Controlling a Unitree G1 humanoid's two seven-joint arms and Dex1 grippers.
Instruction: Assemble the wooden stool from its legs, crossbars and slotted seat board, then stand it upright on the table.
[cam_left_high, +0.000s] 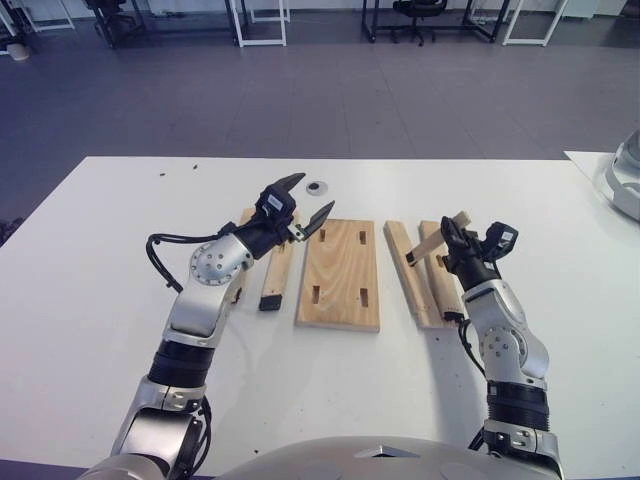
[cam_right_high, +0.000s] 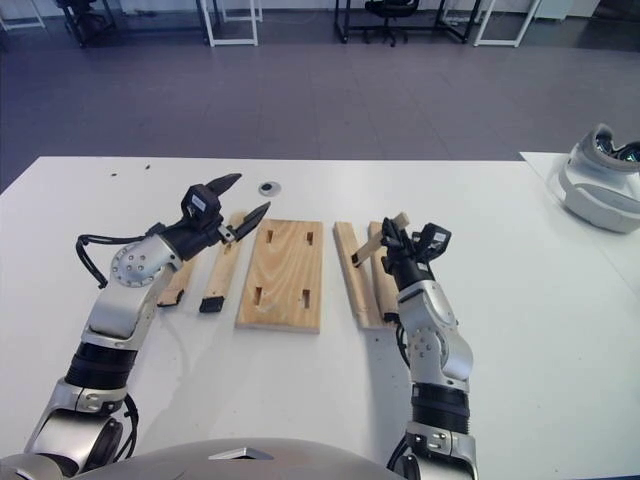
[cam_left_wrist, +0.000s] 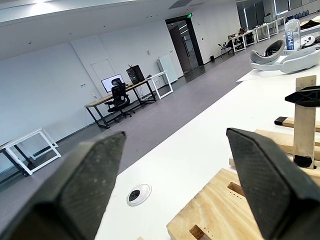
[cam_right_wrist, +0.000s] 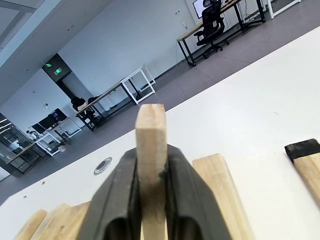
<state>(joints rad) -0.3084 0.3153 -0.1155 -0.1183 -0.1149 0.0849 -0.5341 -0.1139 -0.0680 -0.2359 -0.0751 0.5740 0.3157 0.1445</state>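
Your board (cam_left_high: 340, 275) lies flat in the middle of the surface (cam_left_high: 120, 300), with its 4 slots facing up. I think that is so the legs can be pushed down into them. 2 left legs (cam_left_high: 277, 268) lie flat at 9 o'clock from the board. 2 right legs (cam_left_high: 408, 275) lie flat at 3 o'clock, just beside it. That keeps each pair near the arm that can pick it up.

Your right fingers (cam_left_high: 451, 238) are closed tight on a thin stick (cam_right_wrist: 151, 130), above the right legs. The stick is tilted, with its dark end down toward the board and its bare end up toward 1 o'clock. I cannot tell if the dark end touches the leg under it. It may be a crossbar, held up so you can line it up.

Your left fingers (cam_right_high: 250, 195) are wide open and hold nothing. They hang over the far end of the left legs, near the board's 10 o'clock corner. I guess they are ready to grab a leg or steady the board.

The wood has no writing that I can see. Each wrist has a small white sticker (cam_left_high: 506, 236), too small to read. Far off at 2 o'clock, a box (cam_left_wrist: 293, 34) beside a headset (cam_right_high: 600, 180) has print on it. A green sign (cam_left_wrist: 189, 16) hangs over a door.
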